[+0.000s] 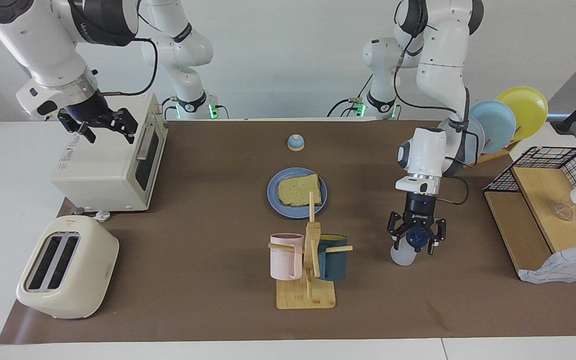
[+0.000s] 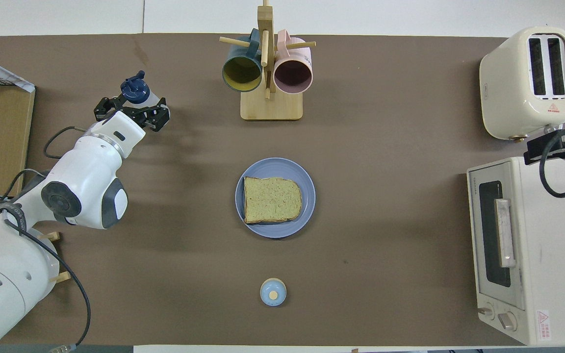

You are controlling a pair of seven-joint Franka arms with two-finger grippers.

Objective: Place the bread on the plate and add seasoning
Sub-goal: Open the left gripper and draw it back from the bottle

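The bread (image 1: 299, 191) (image 2: 271, 199) lies flat on the blue plate (image 1: 274, 197) (image 2: 272, 231) at the middle of the table. The seasoning (image 1: 402, 256) (image 2: 134, 90), a translucent white bottle with a navy cap, stands upright on the brown mat toward the left arm's end, farther from the robots than the plate. My left gripper (image 1: 416, 242) (image 2: 130, 110) is tilted at a slant at the bottle's cap, open, its fingers spread to either side of the cap. My right gripper (image 1: 105, 127) (image 2: 562, 147) waits open over the toaster oven, holding nothing.
A toaster oven (image 1: 113, 165) and a cream toaster (image 1: 68, 267) stand at the right arm's end. A mug tree (image 1: 310, 260) with a pink and a dark blue mug is beside the bottle. A blue-topped knob (image 1: 295, 143), a plate rack (image 1: 505, 122) and a wire-and-wood shelf (image 1: 543, 215) are also here.
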